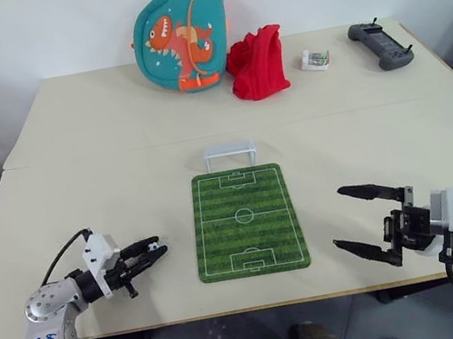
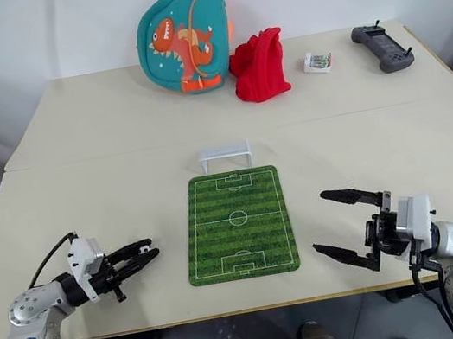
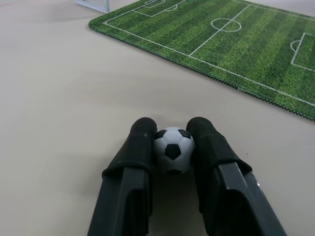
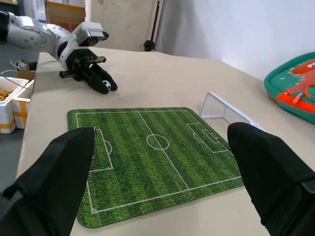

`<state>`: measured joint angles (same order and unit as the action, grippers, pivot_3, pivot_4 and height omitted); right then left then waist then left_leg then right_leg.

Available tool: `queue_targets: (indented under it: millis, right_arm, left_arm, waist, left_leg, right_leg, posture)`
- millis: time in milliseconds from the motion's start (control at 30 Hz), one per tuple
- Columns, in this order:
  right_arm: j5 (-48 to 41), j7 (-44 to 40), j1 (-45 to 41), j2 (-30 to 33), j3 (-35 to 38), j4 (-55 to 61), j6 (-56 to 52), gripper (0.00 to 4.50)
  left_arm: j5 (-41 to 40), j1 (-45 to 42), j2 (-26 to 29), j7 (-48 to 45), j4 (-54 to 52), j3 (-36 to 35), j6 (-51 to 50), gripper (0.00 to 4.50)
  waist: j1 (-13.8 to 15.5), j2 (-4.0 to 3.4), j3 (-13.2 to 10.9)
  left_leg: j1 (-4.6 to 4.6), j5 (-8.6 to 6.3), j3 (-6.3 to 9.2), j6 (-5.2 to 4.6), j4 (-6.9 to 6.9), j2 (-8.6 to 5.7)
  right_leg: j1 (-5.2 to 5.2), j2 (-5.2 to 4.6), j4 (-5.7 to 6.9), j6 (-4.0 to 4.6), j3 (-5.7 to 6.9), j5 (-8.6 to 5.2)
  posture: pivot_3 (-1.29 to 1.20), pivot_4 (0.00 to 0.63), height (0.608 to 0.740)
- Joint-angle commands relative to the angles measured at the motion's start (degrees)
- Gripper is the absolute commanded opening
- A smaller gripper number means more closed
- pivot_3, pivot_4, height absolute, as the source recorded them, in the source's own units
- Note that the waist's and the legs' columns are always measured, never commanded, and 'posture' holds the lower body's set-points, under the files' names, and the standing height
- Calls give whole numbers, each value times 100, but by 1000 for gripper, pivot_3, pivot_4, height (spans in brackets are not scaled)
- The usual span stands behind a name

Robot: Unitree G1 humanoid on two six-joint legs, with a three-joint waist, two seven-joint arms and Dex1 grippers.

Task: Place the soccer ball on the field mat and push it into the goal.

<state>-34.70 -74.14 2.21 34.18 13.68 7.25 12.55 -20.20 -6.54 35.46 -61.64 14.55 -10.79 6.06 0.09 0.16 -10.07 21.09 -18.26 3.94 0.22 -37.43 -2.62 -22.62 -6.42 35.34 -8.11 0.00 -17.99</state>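
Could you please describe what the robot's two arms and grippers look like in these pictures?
Both arms have rounded silver-grey metal shells with black joints. The left gripper and the right gripper each carry two black fingers, tapering to blunt rounded tips, on a black base with a white boxy module behind it. A thin black cable loops over the left wrist, another hangs under the right forearm. Blue handwritten marks show on the left forearm's shell.

Silver-grey arms with blue handwritten marks, black cables and white wrist blocks carry black two-fingered end effectors.

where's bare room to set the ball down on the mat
The whole mat is bare, from the goal at its far end to the near edge. Open tabletop flanks it towards each pincer. Crowded only at the far table edge: backpack, red cloth.
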Motion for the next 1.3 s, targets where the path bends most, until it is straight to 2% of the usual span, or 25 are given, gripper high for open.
queue_targets:
  millis: [33,133,167,267,367,600,800,1067,1300]
  right_arm:
    - [-90,21,14,5,75,221,95,4500]
    - [-127,-69,15,44,85,235,105,4500]
    - [-102,-438,66,278,-6,269,87,4500]
    - [-350,-1169,404,1098,-54,471,-653,4500]
    - [-254,-1303,482,1319,50,365,-507,4500]
    - [-241,-956,728,1184,445,412,-408,4500]
    - [-218,-792,1001,1063,575,642,-359,4500]
    - [-123,-613,1084,897,541,687,-291,4500]
    - [-71,-534,1015,810,482,645,-307,4500]
  left_arm:
    - [-394,-232,27,-190,-466,-54,-160,856]
    - [-718,-402,83,-356,-973,18,-608,856]
    - [-759,-559,129,-404,-1217,144,-818,856]
    - [-243,-1011,260,-870,-1632,923,-647,856]
    - [81,-1107,114,-924,-1840,1655,-826,856]
    - [986,-1099,-641,-251,-1815,2661,-615,856]
    - [1222,-953,-907,154,-1720,2752,-355,856]
    - [1251,-1019,-906,44,-1408,2821,-181,856]
    - [1252,-1052,-972,79,-1298,2787,-103,3114]
  waist:
    - [5,0,0]
    - [29,1,0]
    - [32,0,-1]
    - [95,-9,-3]
    - [103,-10,-2]
    - [138,-10,-2]
    - [139,-10,-2]
    - [139,-10,-2]
    - [141,-10,-2]
  left_leg:
    - [1,0,0,0,-1,0]
    - [7,0,6,0,-8,1]
    - [6,0,6,0,-9,0]
    - [8,-1,5,-2,-13,-6]
    - [2,-3,-1,-7,-14,-6]
    - [8,-2,-7,-7,-17,-2]
    - [9,-2,-7,-8,-21,-3]
    - [8,-2,-7,-8,-24,-4]
    - [9,-3,-7,-9,-28,-6]
  right_leg:
    - [0,0,0,0,0,0]
    - [1,-2,0,0,-1,0]
    - [2,-3,0,0,-5,0]
    - [3,-3,2,0,-7,0]
    - [15,2,-17,-2,1,1]
    - [10,21,-20,-5,-3,2]
    - [11,19,-20,-7,-5,3]
    - [12,19,-19,-7,-5,3]
    - [14,18,-19,-9,-5,5]
  posture:
    - [0,150,740]
    - [0,150,740]
    - [0,150,740]
    - [0,150,740]
    - [0,150,740]
    - [0,150,740]
    - [0,150,740]
    - [0,150,740]
    - [0,150,740]
